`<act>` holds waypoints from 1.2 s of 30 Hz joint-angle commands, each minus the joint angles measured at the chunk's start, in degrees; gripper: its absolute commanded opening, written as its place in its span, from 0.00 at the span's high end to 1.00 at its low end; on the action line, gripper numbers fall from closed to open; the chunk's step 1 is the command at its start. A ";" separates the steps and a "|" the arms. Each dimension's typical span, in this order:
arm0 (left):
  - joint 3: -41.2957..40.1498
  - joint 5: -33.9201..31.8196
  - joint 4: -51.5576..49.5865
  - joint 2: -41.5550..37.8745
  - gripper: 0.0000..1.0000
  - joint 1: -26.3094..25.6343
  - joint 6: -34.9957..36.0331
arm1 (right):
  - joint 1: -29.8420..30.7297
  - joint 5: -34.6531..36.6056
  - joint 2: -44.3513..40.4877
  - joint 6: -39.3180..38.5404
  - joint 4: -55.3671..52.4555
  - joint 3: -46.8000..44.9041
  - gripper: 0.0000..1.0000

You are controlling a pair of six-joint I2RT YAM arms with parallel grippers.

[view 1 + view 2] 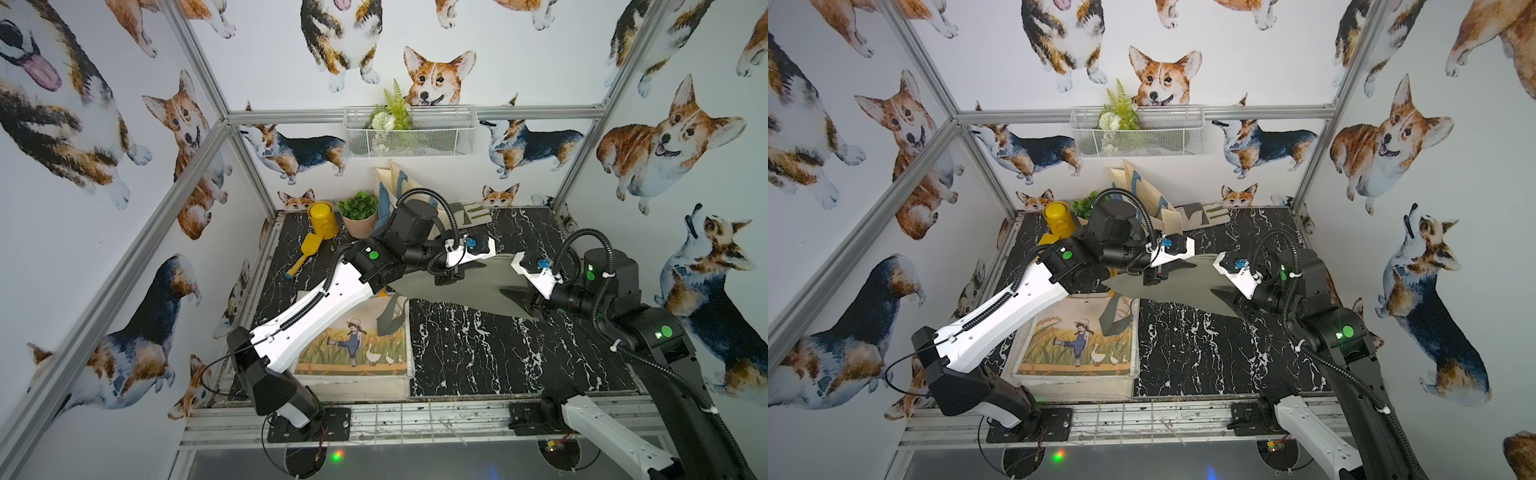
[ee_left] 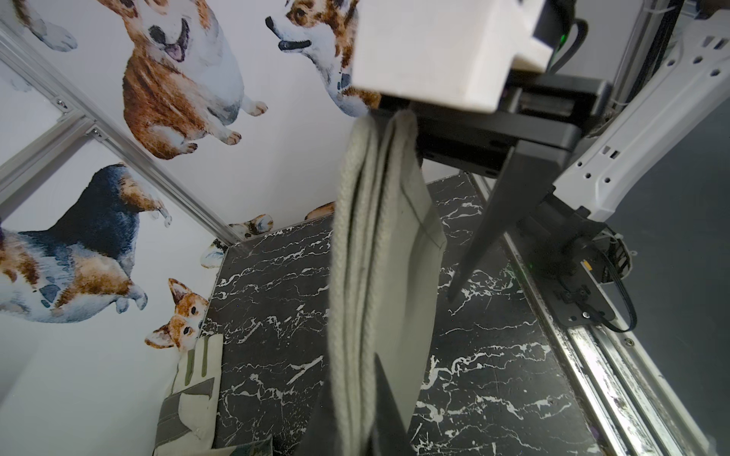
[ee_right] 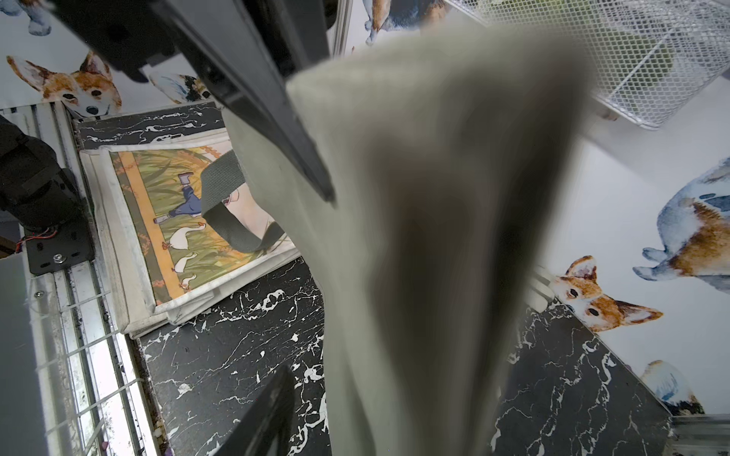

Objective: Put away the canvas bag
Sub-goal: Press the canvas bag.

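The folded grey-green canvas bag (image 1: 478, 286) spans lengthwise between the hands, one end clenched in the left hand (image 1: 453, 275), the right hand (image 1: 520, 301) released around the other.

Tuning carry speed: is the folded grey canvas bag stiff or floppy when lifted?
Probably floppy: the grey canvas bag bows slightly between the left gripper, shut on it, and the open right gripper. Its strap loop dangles, so could snag. Woven folded layers look grippy, unlikely to slip.
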 commanded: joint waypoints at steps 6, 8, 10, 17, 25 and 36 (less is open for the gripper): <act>-11.42 17.29 29.17 -6.81 1.00 8.64 -19.31 | -0.35 1.26 -4.50 2.82 2.80 -5.46 0.43; -12.44 18.76 31.39 -7.59 1.00 9.77 -21.59 | -0.65 0.98 -4.69 2.96 2.64 -5.98 0.44; -13.38 20.31 34.38 -7.99 1.00 11.20 -25.06 | -0.83 0.23 -4.69 3.21 2.38 -5.86 0.46; -16.25 19.30 38.37 -9.76 1.00 14.06 -28.11 | -0.85 -0.46 -4.43 2.71 1.75 -5.83 0.83; -17.41 8.00 31.97 -9.68 0.59 14.93 -29.67 | -0.85 3.85 -2.34 4.48 7.52 -6.68 1.00; -14.87 -8.73 16.22 -12.48 0.26 16.57 -30.17 | 0.00 -2.41 7.92 12.07 14.64 1.55 1.00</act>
